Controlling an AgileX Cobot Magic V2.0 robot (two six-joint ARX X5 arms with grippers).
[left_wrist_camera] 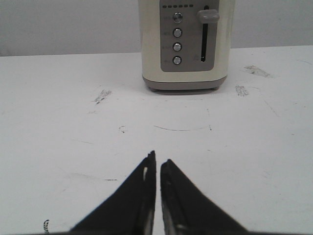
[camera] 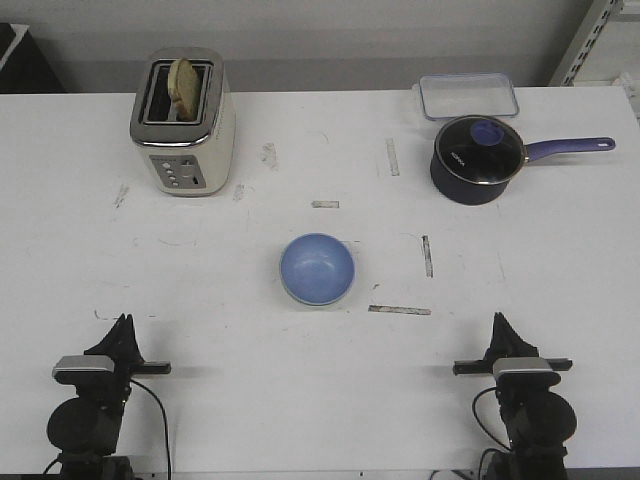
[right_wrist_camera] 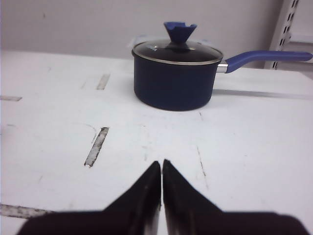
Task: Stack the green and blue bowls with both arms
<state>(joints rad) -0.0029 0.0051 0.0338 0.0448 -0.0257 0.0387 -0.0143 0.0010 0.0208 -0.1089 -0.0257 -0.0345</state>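
The light blue bowl (camera: pixel 317 267) sits upright at the middle of the white table (camera: pixel 230 290). A thin pale edge runs under its near rim; I cannot tell whether that is the green bowl, which shows nowhere else. My left gripper (camera: pixel 122 322) rests low at the near left, well apart from the bowl, shut and empty, as the left wrist view (left_wrist_camera: pixel 157 156) shows. My right gripper (camera: pixel 498 320) is moving low above the table at the near right, shut and empty, as the right wrist view (right_wrist_camera: pixel 162 162) shows. Neither wrist view shows a bowl.
A cream toaster (camera: pixel 183 122) with a slice of bread stands at the back left, straight ahead of the left gripper (left_wrist_camera: pixel 184 44). A dark saucepan with a purple handle (camera: pixel 480 158) stands at the back right (right_wrist_camera: pixel 175 73), with a clear lidded box (camera: pixel 468 96) behind it. Tape marks (camera: pixel 399 309) lie on the table.
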